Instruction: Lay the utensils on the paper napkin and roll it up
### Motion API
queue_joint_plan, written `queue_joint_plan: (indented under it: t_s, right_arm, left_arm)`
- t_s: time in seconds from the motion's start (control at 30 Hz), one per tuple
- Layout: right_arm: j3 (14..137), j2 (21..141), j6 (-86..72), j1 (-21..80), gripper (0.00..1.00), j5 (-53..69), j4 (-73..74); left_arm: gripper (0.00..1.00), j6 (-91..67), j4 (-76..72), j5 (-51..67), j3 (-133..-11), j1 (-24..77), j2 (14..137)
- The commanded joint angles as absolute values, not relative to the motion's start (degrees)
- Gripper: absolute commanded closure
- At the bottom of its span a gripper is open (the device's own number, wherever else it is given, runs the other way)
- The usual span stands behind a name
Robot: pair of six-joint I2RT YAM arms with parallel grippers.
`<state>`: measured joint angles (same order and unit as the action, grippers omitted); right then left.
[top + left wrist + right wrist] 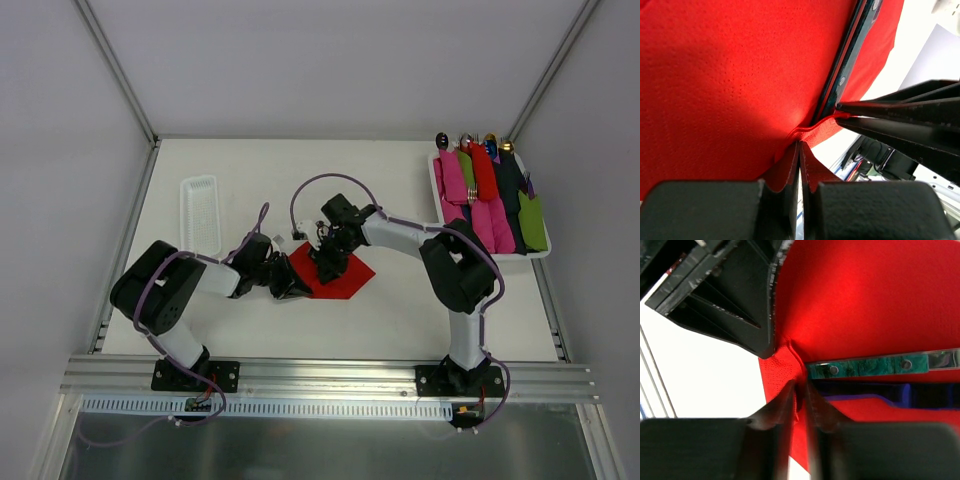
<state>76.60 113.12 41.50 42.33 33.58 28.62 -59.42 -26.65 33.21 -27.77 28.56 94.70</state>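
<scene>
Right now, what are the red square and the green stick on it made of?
The red napkin looks like thin matte paper: tiny dimples, soft creases. The utensil handle looks like glossy green marbled plastic, maybe resin, with two metal rivets.

Right end effector [801, 390] crowds left end effector [799, 150] (napkin's [352, 280] right open).

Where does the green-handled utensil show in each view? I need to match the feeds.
Top external: not visible; the left tool and right tool cover that spot.
Left wrist: green-handled utensil, upper right, slanting down towards centre.
Right wrist: right of centre, lying level.
Shared landmark: the red napkin it lies on.
</scene>
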Motion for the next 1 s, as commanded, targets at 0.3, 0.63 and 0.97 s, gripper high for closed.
queue_joint_plan:
  t_s: [0.3,0.63,0.97]
  right_arm:
    - [75.3,97.8,26.3,31.5,0.66,41.3,29.4]
    - [61.0,99.0,7.4,31.6,0.84,52.5,19.7]
    - [59.2,105.4,1.8,31.7,0.86,52.2,13.7]
  left_arm:
    - [1.00,-61.9,-28.6,30.0,-25.0,29.0,98.2]
    - [1.00,-63.5,-29.8,29.7,-24.5,29.1,99.6]
    - [1.00,-64.1,-30.2,29.3,-24.1,29.1,99.7]
